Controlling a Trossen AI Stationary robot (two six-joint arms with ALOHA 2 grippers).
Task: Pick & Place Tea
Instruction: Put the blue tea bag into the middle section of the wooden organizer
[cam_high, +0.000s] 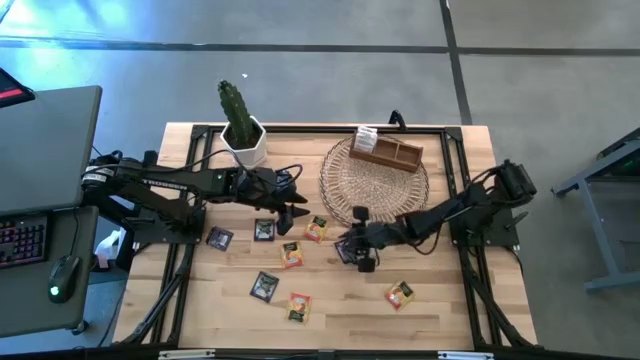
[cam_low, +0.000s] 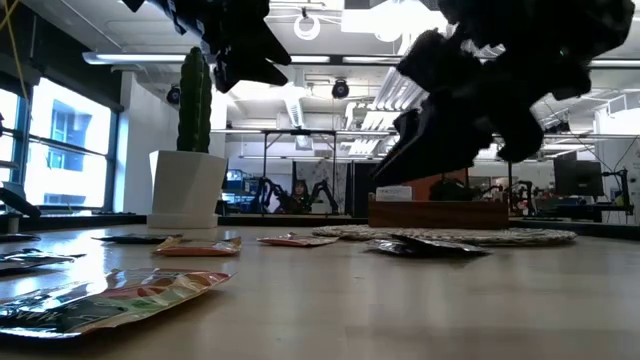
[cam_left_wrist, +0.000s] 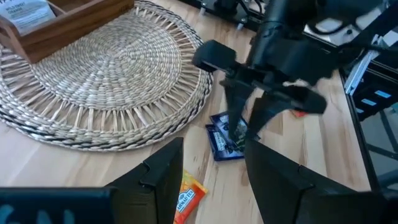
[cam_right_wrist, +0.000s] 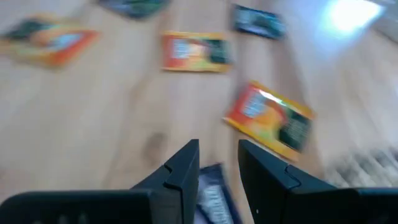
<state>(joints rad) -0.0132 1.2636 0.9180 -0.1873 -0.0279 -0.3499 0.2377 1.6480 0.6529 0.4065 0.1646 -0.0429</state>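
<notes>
We see the right gripper (cam_high: 350, 250) near table centre, fingers parted above two overlapping dark blue sachets (cam_left_wrist: 227, 137) lying flat just off the wicker mat (cam_high: 375, 175) at its 7 o'clock; not clamped yet, nothing lifted

Left wrist view shows those fingers above the sachets. Right wrist view shows its own fingers (cam_right_wrist: 180, 174) slightly apart with a blue sachet edge between them, plus sachets beyond that are too blurred to sort

Left gripper (cam_high: 290, 212) hovers at 9 o'clock of the mat, fingers spread, empty

High view count: we get at least 9 sachets loose on the table – 5 or more dark, 4 orange/yellow – spread from 6 to 9 o'clock of the mat. One wooden box (cam_high: 385, 152) on the mat's 12 o'clock side with a pale packet inside. One cactus pot (cam_high: 244, 140) at 10 o'clock

Low view can't give us counts
</notes>
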